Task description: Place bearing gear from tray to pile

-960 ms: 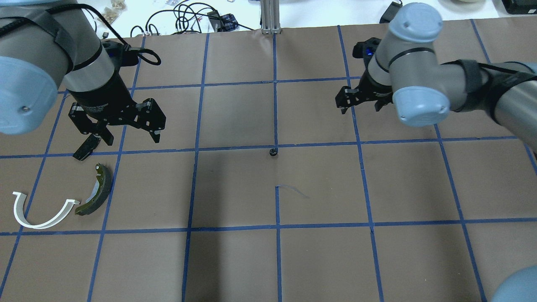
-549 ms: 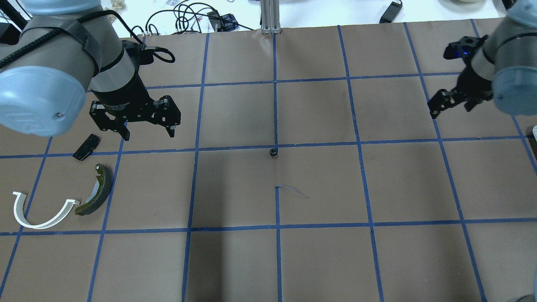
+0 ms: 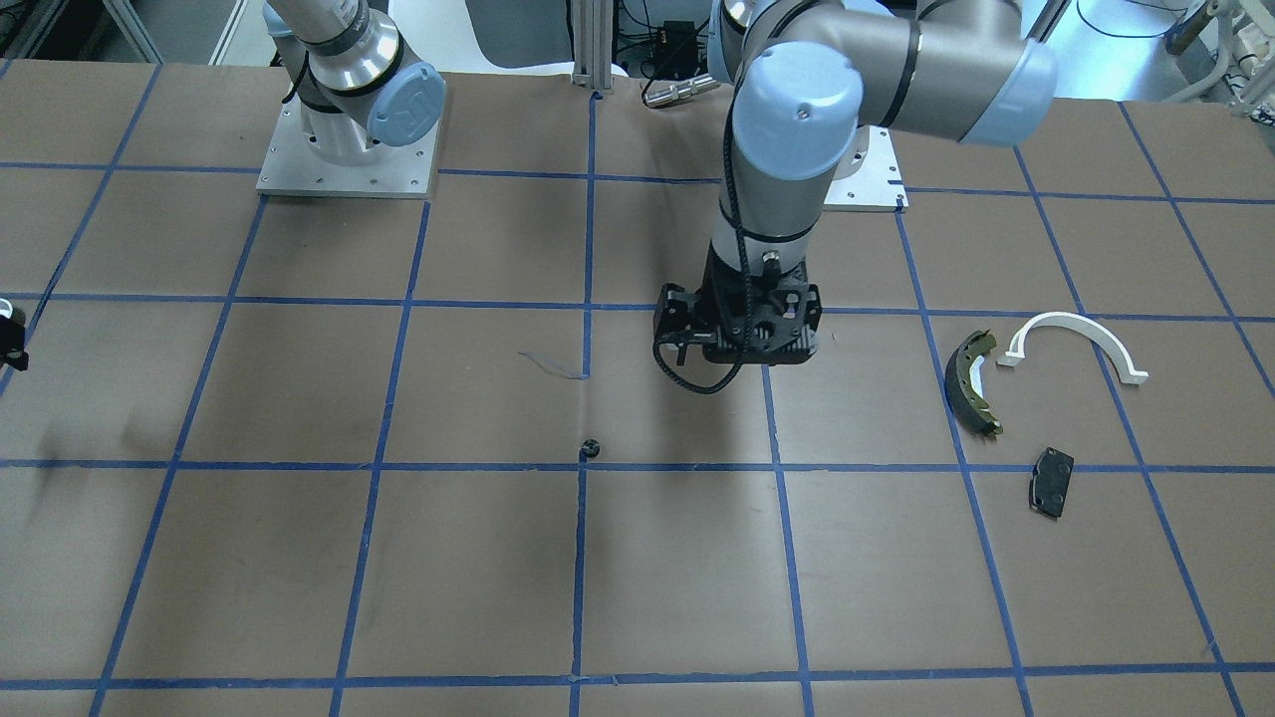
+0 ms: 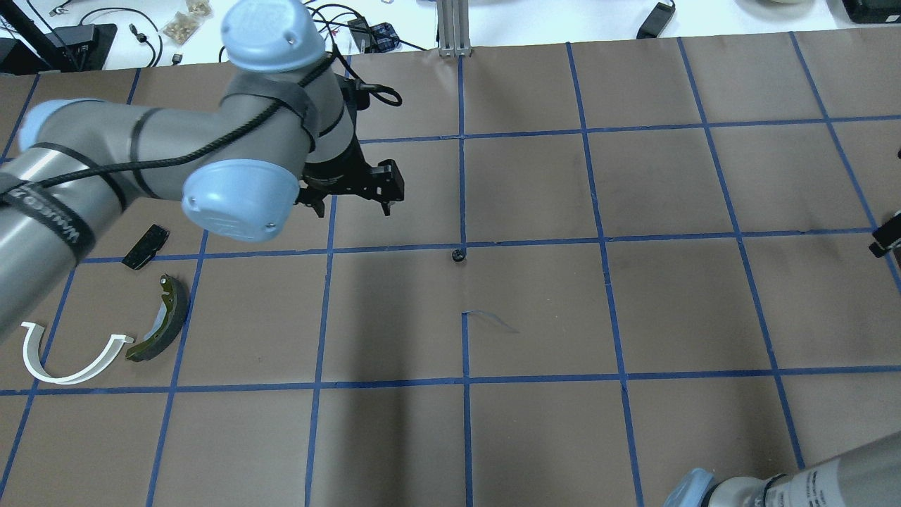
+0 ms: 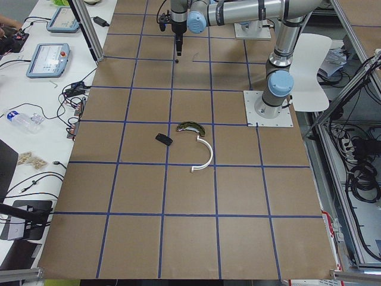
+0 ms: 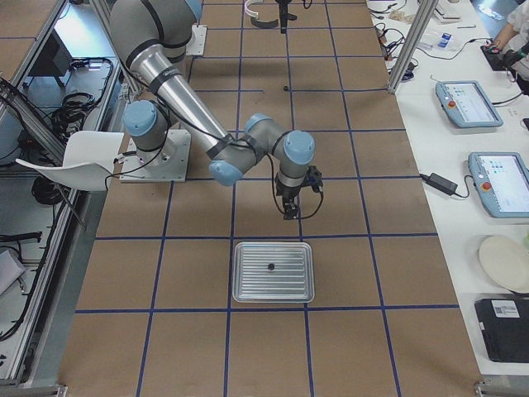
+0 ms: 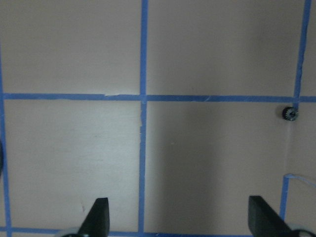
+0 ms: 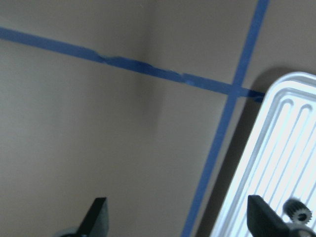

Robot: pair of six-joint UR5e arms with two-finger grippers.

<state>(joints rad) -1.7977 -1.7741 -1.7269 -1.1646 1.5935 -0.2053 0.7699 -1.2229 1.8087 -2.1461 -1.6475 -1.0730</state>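
The right-end camera and the close right wrist camera share the tray [image 6: 248, 283].

You've got two bearing gears on the go: one loose gear [image 4: 458, 255] around the middle of the worktop and one tray gear [image 8: 299, 215]. One tray [image 6: 248, 285]. Near the worktop's left edge: one brake shoe [image 4: 172, 313], one white half-ring [image 3: 1066, 321], one black brake pad [image 4: 146, 246].

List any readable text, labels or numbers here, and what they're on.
None reads cleanly.
White lettering on black strap, left arm: too blurred.
Printed label, right arm: too small.
Teach pendant screens: illegible.
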